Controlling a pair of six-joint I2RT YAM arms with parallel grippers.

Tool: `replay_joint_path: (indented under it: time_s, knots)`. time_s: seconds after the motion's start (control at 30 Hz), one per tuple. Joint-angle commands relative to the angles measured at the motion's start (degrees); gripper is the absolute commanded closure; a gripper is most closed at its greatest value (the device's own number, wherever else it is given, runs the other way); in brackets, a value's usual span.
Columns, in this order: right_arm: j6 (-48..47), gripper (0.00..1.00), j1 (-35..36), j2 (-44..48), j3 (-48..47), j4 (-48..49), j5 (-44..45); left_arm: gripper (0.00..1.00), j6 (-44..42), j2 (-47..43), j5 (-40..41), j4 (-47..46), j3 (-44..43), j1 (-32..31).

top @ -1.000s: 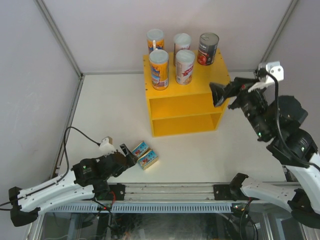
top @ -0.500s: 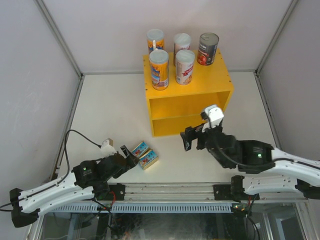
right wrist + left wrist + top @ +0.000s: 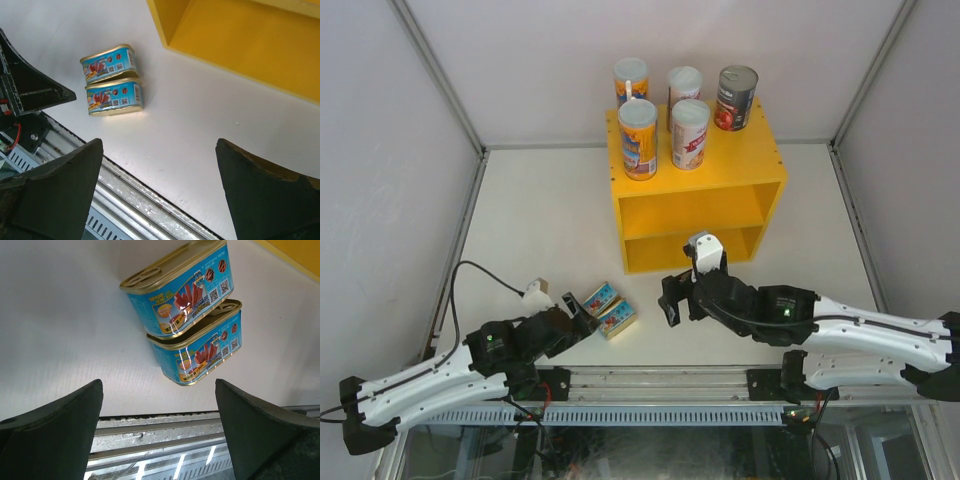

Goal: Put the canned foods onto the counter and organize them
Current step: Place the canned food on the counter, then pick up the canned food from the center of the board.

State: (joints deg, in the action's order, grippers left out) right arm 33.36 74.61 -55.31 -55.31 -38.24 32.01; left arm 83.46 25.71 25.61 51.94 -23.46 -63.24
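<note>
Five cans stand upright on the roof of the yellow counter (image 3: 750, 150): two tall orange-blue tubes (image 3: 638, 138), one behind the other at the left, two shorter white-pink tubes (image 3: 689, 133) likewise in the middle, and a red-labelled steel can (image 3: 736, 97) at the back right corner. None of them has shifted over the last second. Both compartments of the counter show no cans. The two flat blue tins (image 3: 608, 308) lie on the white work surface (image 3: 520, 220), touching along their long sides, to the front left of the counter and well apart from it, in the same spot as before. The right gripper (image 3: 670, 300) shows the main change: a second ago it was raised beside the counter's right wall, and it now hovers lower, well above the table, in front of the counter's left half, pointing towards the tins and near them. Its fingers (image 3: 50, 195) are spread wide and hold nothing. The left gripper (image 3: 576, 310) has edged slightly closer to the tins from the near left. Its fingers (image 3: 55, 430) are also spread wide, with both tins just ahead of the tips and untouched.
</note>
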Motion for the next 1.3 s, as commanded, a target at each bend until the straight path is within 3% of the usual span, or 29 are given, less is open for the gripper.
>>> replay_joint_path:
  time_s: [0.0,0.27,0.67,0.97,1.27]
  knots:
    - [1.08,0.06,-3.14,-0.78,1.8,6.27,-8.63,0.05,0.36,0.34,-1.36,-2.73,-0.29,-0.22]
    - [0.85,0.07,-13.24,-3.12,5.76,15.28,-24.21,0.08,-1.08,1.05,-2.05,-7.12,0.81,-0.2]
    - [5.6,0.07,-10.3,-13.49,8.47,25.92,-28.43,0.09,-2.32,4.16,-4.73,-12.81,4.23,-0.29]
    - [9.27,0.08,-10.18,-20.64,15.29,40.41,-28.91,0.11,-1.38,4.37,-3.76,-17.41,8.09,-0.25]
    - [9.82,0.09,-9.98,-28.32,15.76,49.99,-27.83,0.14,-2.72,4.73,-0.61,-18.94,9.6,-0.17]
